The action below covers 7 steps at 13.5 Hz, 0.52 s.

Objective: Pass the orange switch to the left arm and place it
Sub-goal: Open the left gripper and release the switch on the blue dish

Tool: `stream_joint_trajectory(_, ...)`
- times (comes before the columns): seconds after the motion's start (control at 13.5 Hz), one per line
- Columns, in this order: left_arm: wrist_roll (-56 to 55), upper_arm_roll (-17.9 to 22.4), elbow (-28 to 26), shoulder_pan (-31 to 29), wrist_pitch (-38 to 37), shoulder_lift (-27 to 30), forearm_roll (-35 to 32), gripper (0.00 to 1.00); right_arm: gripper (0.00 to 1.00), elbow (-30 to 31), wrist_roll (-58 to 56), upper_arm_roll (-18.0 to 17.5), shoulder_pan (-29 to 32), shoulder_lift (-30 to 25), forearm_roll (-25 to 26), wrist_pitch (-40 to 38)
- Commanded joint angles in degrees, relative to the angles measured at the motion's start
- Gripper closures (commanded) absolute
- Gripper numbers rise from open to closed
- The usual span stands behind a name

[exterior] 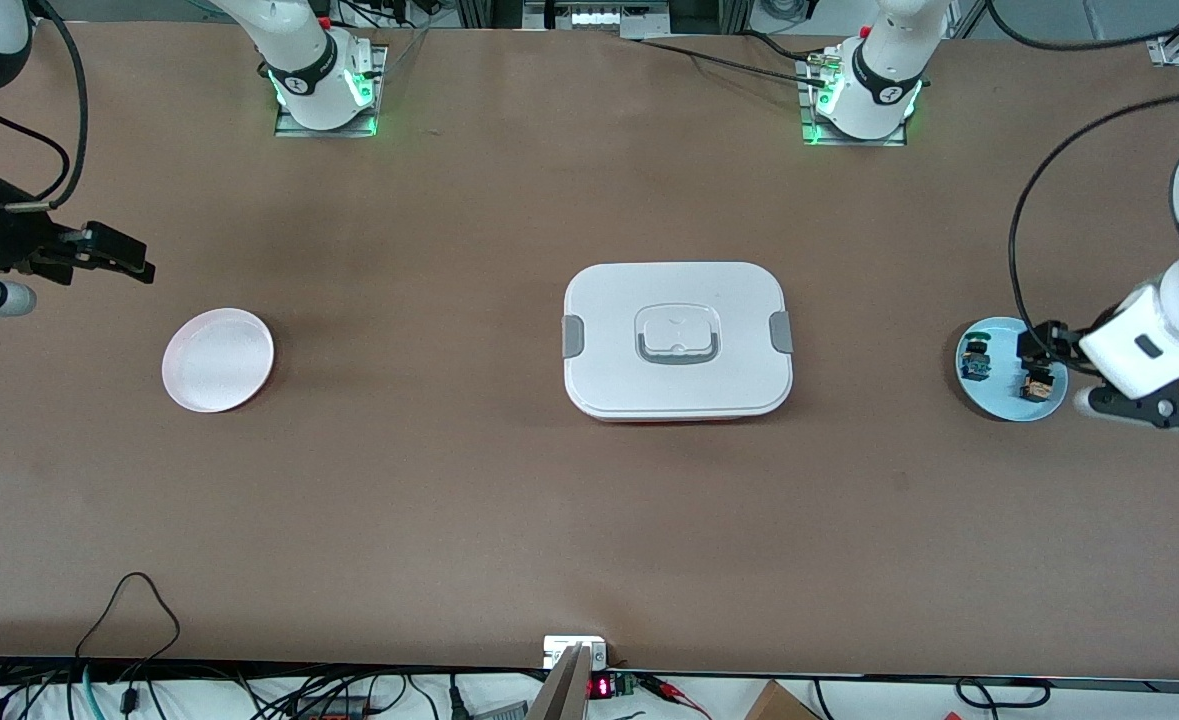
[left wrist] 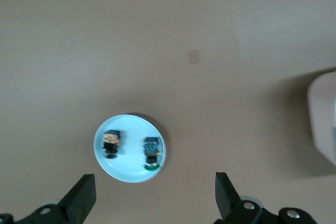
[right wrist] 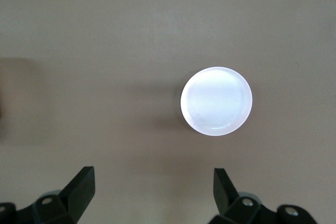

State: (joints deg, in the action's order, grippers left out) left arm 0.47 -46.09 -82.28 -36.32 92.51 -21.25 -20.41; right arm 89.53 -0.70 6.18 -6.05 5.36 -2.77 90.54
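Here, starting at the right arm's end of the worktop: right gripper [exterior: 114,255] up over bare table near that edge, fingers spread wide, holding nothing. Just nearer the front camera, pink plate [exterior: 218,359] with nothing on it. At the middle of the table, white box [exterior: 677,340], lid clipped on. Toward the left arm's end, blue plate [exterior: 1009,368] carrying two small switches apart from each other — orange switch [left wrist: 111,144] and blue switch [left wrist: 151,151]. Left gripper [left wrist: 155,198] up over that plate's edge, fingers wide apart, holding nothing.
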Motion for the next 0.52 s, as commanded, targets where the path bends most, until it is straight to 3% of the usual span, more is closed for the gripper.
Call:
stream_joint_trajectory(0.0, 2.8, 12.3, -0.7, 6.8, -1.5, 8.0, 11.6, 0.0, 0.0, 5.6, 0.6, -0.3, 0.2, -3.5, 0.6, 2.4)
stream_joint_trajectory(0.22, 2.9, 26.8, -1.8, 16.9, -2.2, 13.4, 20.2, 0.0, 0.0, 4.3, 0.8, -0.3, 0.5, -2.6, 0.5, 2.4)
stream_joint_trajectory(0.45, 3.0, 35.8, -6.1, 24.4, -3.0, 18.1, 21.5, 0.0, 0.0, 4.1, -0.8, -0.2, 0.6, -3.4, 0.7, 2.1)
